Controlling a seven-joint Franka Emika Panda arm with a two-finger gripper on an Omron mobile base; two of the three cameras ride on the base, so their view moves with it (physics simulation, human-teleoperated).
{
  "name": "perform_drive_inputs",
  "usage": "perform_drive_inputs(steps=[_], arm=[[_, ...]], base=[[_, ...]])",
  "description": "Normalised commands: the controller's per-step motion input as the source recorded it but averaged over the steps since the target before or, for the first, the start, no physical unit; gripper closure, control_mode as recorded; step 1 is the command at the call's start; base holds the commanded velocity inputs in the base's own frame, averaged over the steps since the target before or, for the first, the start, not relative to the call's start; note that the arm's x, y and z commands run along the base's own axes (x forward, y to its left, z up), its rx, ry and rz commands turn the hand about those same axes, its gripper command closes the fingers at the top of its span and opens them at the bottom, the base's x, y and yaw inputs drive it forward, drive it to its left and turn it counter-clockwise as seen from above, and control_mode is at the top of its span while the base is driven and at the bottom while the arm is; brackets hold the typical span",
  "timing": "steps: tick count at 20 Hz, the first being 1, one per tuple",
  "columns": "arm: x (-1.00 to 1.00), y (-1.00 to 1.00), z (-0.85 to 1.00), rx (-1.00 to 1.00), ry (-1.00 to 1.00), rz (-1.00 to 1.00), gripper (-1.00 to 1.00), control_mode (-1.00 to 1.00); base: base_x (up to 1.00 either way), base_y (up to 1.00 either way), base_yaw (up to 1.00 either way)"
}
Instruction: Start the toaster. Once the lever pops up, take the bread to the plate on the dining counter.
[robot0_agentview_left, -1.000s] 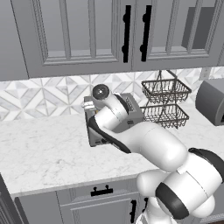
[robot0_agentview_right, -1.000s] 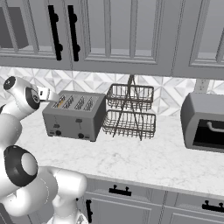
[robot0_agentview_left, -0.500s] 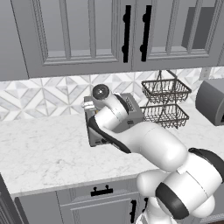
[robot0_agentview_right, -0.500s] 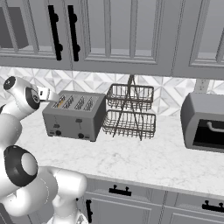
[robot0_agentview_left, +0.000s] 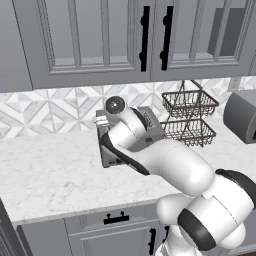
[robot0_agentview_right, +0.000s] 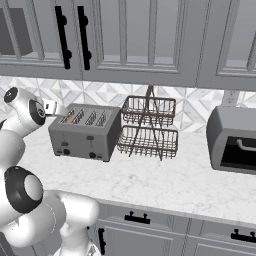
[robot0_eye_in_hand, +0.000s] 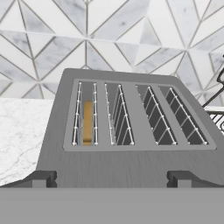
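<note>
The grey four-slot toaster (robot0_agentview_right: 85, 132) stands on the marble worktop against the tiled wall; the arm covers much of the toaster (robot0_agentview_left: 152, 125) in the left base view. The tan bread (robot0_eye_in_hand: 87, 122) sits low in the leftmost slot. My gripper (robot0_eye_in_hand: 111, 179) is open and holds nothing; its fingertips (robot0_eye_in_hand: 41, 178) rise wide apart over the toaster's front edge. From the right base view the gripper (robot0_agentview_right: 52, 107) hovers at the toaster's upper left corner. Two small levers and two black knobs show on the toaster's front. The plate and the dining counter are out of view.
A two-tier black wire basket (robot0_agentview_right: 149, 127) stands just right of the toaster. Farther right is a grey toaster oven (robot0_agentview_right: 235, 140). Grey wall cabinets (robot0_agentview_right: 135, 35) hang low over the worktop (robot0_agentview_right: 165, 185).
</note>
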Motion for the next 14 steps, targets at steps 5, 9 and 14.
perform_drive_inputs(steps=[5, 9, 14], arm=[[0.0, 0.0, 0.0, 0.0, 0.0, 0.0, -1.0, -1.0], [0.0, 0.0, 0.0, 0.0, 0.0, 0.0, -1.0, -1.0], [0.0, 0.0, 0.0, 0.0, 0.0, 0.0, -1.0, -1.0]], base=[[0.0, 0.0, 0.0], [0.0, 0.0, 0.0], [0.0, 0.0, 0.0]])
